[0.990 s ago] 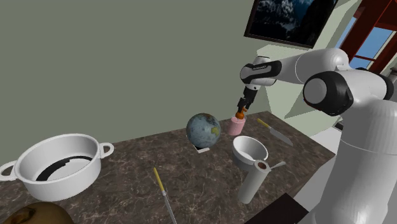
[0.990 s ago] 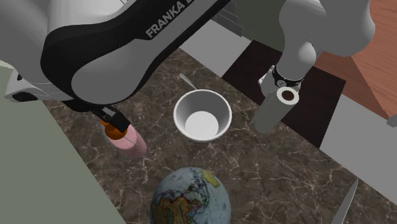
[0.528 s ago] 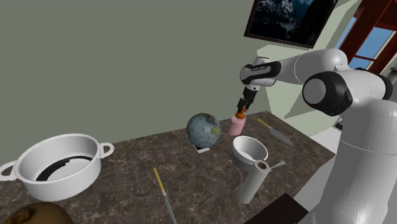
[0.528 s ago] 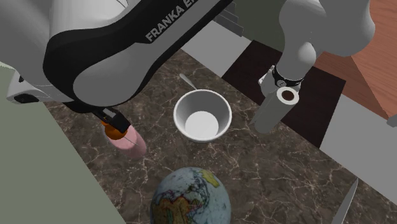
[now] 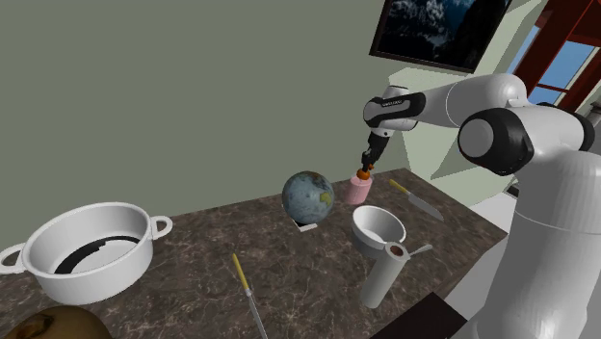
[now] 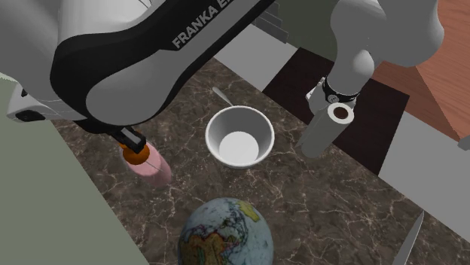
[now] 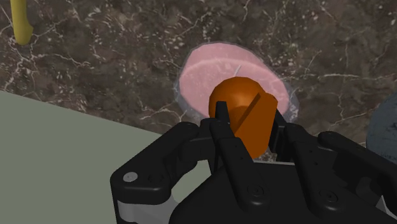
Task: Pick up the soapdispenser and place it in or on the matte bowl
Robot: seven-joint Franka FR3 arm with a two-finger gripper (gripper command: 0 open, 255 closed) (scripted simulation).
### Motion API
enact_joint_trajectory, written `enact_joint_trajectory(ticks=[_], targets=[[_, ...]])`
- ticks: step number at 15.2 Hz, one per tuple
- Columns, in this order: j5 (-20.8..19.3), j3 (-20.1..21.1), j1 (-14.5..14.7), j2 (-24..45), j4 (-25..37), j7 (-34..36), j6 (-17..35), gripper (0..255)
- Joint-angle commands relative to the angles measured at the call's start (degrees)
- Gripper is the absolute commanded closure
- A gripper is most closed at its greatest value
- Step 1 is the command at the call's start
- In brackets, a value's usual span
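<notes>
The soap dispenser [image 5: 360,191] has a pink body and an orange pump top [image 7: 242,114]. It stands on the dark marble counter near the wall. My black gripper [image 7: 247,130] comes down on it from above and is shut on the orange top, with one finger [image 7: 224,127] on each side. The second exterior view has the gripper [image 6: 129,141] under the big arm link, over the dispenser [image 6: 153,169]. The white bowl [image 5: 378,227] sits a short way from the dispenser toward the stand and looks hollow and bare inside [image 6: 239,136].
A globe [image 5: 308,196] stands just to the shoulder view's left of the dispenser. A knife [image 5: 416,199], a leaning white cylinder [image 5: 383,274], a yellow-handled tool [image 5: 246,289] and a large white pot [image 5: 89,250] also lie on the counter. The green wall [image 5: 193,87] runs close behind.
The fingers have closed onto the orange pump top. The arm and the dispenser have hardly shifted.
</notes>
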Motion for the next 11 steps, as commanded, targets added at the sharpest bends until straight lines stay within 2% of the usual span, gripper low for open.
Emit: enact_joint_trajectory(ticks=[1, 11], targets=[[0.03, 0.06, 0.04, 0.09, -0.05, 0.02, -0.04, 255], [-0.91, -0.37, 0.08, -1.78, 4.46, 0.52, -6.26, 255]])
